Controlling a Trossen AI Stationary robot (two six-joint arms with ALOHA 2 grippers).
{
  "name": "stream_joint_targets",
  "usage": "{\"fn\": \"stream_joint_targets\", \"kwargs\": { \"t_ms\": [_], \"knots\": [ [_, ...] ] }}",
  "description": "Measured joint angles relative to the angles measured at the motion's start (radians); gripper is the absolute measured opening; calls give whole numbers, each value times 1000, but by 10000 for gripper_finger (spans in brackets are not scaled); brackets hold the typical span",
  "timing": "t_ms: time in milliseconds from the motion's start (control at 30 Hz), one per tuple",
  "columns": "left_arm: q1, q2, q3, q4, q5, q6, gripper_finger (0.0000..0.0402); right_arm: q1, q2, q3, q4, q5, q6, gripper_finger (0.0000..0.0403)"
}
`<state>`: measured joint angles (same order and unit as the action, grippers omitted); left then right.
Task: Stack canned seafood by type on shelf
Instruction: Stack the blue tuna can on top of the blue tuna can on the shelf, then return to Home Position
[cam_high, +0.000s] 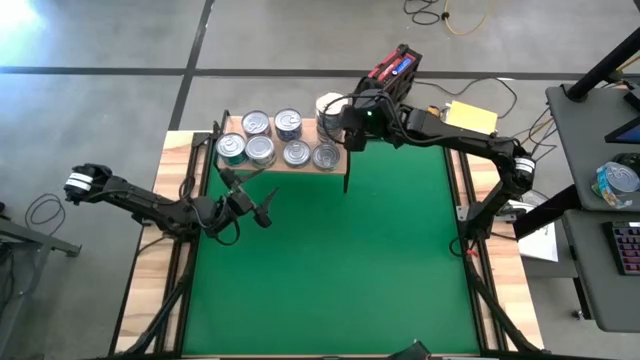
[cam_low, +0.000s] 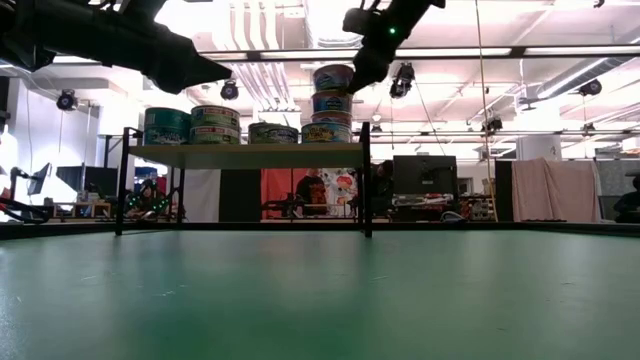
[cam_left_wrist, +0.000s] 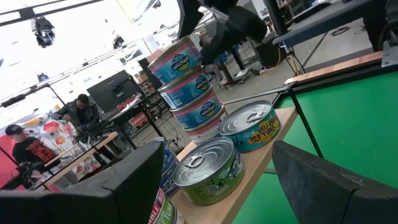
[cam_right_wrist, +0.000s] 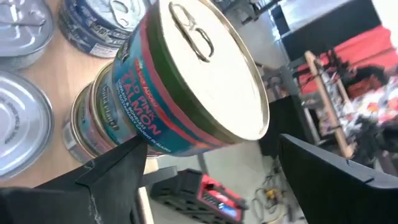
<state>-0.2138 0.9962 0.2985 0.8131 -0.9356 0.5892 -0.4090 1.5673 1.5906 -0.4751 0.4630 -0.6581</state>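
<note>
The shelf (cam_high: 282, 168) stands at the green mat's far edge and carries several round flat tins (cam_high: 261, 150) lying single or in low piles. At its right end rises a taller stack (cam_low: 332, 105), topped by a pink-labelled salmon tin (cam_right_wrist: 186, 93). My right gripper (cam_right_wrist: 211, 180) is up at that top tin, open, with a finger on either side of it. My left gripper (cam_high: 255, 205) hovers open over the mat just in front of the shelf's left part, pointing at the tins and holding nothing. My right gripper comes at the stack's top tin from the table's right side, slanting a little down. One finger (cam_right_wrist: 115, 177) lies close against the tin's side wall (cam_right_wrist: 140, 134); I cannot tell whether it touches. The other finger (cam_right_wrist: 336, 180) stands clear. The tin rests on the stack.
Most of the green mat (cam_high: 330, 260) in front of the shelf lies open. A red and black object (cam_high: 395, 68) and a yellow box (cam_high: 470, 118) sit beyond the far edge. A side desk (cam_high: 600, 150) stands at the right. People sit in the room behind (cam_low: 312, 190).
</note>
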Motion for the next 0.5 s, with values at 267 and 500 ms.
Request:
{"fn": "stream_joint_targets", "kwargs": {
  "t_ms": [267,500],
  "knots": [
    [0,0,0,0,0,0,283,-2,0,0,-10,1,95,346],
    [0,0,0,-2,0,2,283,-2,-5,0,-63,2,132,348]
  ]
}}
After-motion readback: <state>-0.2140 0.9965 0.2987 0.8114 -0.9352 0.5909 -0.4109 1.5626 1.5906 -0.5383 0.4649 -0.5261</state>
